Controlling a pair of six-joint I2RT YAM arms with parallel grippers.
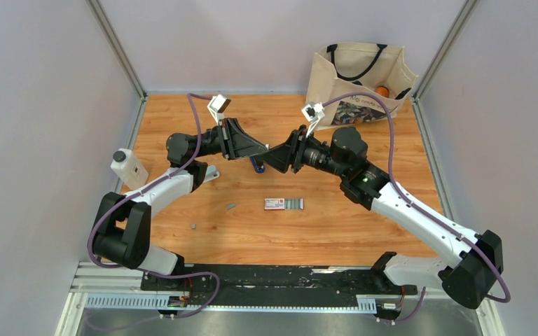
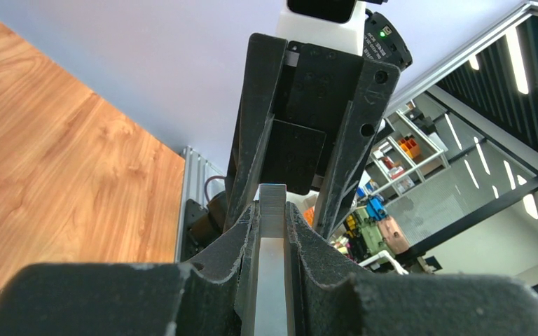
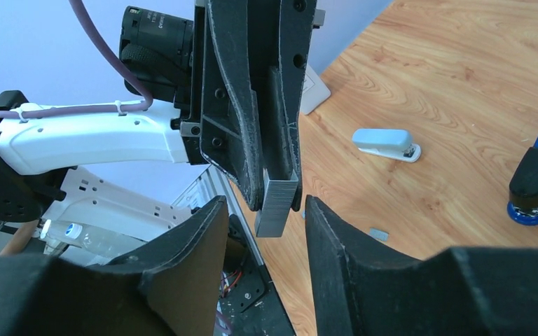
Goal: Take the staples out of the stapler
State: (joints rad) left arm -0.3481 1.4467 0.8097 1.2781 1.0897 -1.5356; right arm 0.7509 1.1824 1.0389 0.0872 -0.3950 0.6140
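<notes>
My left gripper (image 2: 272,210) is shut on a grey strip of staples (image 2: 273,199), held in the air above the table. The strip's end (image 3: 278,206) sticks out between the spread fingers (image 3: 207,238) of my right gripper (image 3: 265,210), which is open and does not touch it. In the top view the two grippers meet tip to tip, left (image 1: 256,148) and right (image 1: 280,155). The blue stapler with its black top (image 3: 536,175) lies on the table below them, partly hidden in the top view (image 1: 258,166). Loose staple bits (image 1: 230,206) lie on the wood.
A white-and-red staple box (image 1: 284,204) lies in front of the grippers. A white bottle (image 1: 129,168) stands at the left edge. A canvas tote bag (image 1: 359,80) stands at the back right. A small pale stapler (image 3: 387,143) lies by the left arm.
</notes>
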